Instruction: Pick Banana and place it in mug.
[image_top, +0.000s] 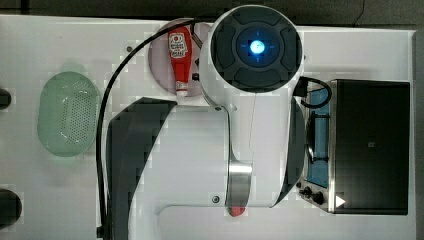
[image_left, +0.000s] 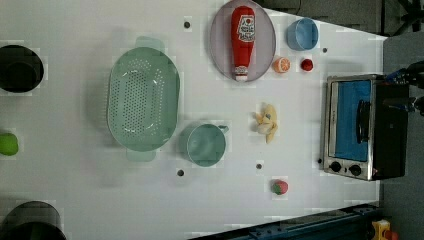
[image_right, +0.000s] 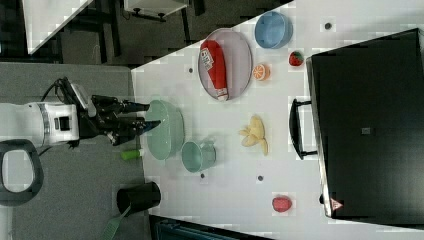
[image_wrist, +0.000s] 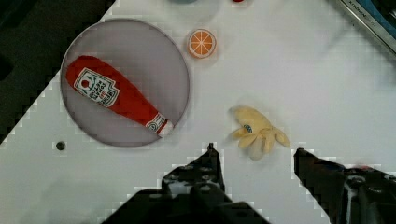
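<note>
Bright, even overhead light on the white table (image_left: 75, 200), faint soft shadows, blocky compression artefacts throughout.

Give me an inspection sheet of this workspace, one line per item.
Surface: white table, dry, with small dark holes.
Job's things: banana lies loose on the table between the mug and the oven; the mug is upright beside the basket.
Clutter: ketchup bottle lying on a plate, orange slice, blue cup, two small red fruits.
Tool: tool open, above the banana in the wrist view, holding nothing.
Cables: black cable runs along the arm in the top view.
Surroundings: grey floor, a black bin at the table's edge.
</note>
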